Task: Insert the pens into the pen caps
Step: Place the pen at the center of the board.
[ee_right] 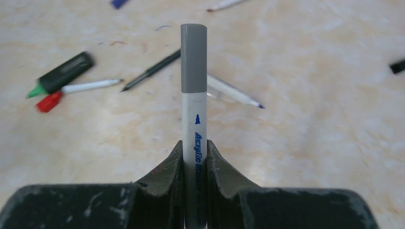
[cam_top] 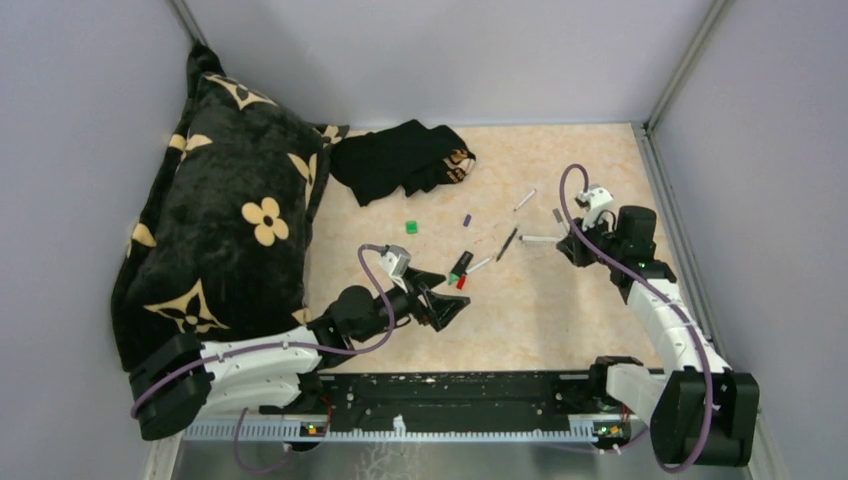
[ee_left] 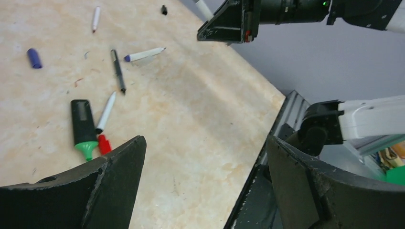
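My right gripper (ee_right: 194,145) is shut on a white pen (ee_right: 194,119) that points away from it, with a grey cap (ee_right: 194,57) on the far end. In the top view this right gripper (cam_top: 572,245) hovers at the right of the table. My left gripper (ee_left: 205,143) is open and holds nothing; it sits just in front of the black marker (ee_left: 82,128) with a green tip. A red cap (ee_left: 103,144) lies by a white pen (ee_left: 106,112). Farther off lie a thin black pen (ee_left: 118,70), a purple-tipped pen (ee_left: 144,54), a purple cap (ee_left: 34,57), a black cap (ee_left: 164,9) and a green cap (cam_top: 411,227).
A big black cushion (cam_top: 230,220) with flower prints fills the left side. A black cloth (cam_top: 400,155) lies at the back. Another white pen (cam_top: 524,199) rests near the back right. Grey walls close in the table (cam_top: 560,320) on three sides.
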Motion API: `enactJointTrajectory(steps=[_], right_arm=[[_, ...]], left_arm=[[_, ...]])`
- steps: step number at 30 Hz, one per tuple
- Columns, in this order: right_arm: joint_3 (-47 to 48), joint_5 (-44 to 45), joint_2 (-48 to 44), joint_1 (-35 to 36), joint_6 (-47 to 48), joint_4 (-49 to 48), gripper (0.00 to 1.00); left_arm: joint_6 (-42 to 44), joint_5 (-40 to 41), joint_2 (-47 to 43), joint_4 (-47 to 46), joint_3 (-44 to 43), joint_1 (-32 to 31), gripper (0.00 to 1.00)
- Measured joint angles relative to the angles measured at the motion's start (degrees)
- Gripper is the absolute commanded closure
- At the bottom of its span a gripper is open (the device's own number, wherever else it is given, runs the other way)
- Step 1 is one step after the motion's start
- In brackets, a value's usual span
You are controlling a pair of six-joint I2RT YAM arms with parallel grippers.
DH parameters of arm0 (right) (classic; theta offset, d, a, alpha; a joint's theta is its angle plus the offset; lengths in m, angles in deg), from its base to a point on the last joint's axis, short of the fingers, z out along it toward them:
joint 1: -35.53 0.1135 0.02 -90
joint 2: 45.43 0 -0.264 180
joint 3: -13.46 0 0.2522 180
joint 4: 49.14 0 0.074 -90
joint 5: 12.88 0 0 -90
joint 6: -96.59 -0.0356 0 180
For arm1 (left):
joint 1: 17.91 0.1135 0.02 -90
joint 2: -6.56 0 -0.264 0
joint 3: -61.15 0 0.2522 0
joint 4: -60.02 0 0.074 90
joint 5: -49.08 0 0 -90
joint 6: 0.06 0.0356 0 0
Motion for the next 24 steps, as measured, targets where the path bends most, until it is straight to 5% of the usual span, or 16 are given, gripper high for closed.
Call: enactJointTrajectory(steps=[9,21,24], right_arm=[[1.18,20.83,14.64,-4.13,-4.00,-3.21,0.96],[5.42,22.38,26.12,-13.25,-8.79,-2.27,0.82],[7.50,20.85,28.85,-15.43,-9.35,-1.36,0.69]], left_arm=[[0.57,1.40,-2.40,1.68,3.45,2.10,0.02],[1.66,1.31,-7.56,3.43,5.84,5.01,0.02],[1.68,1.14,-8.46,3.85,5.84,5.38,0.02]])
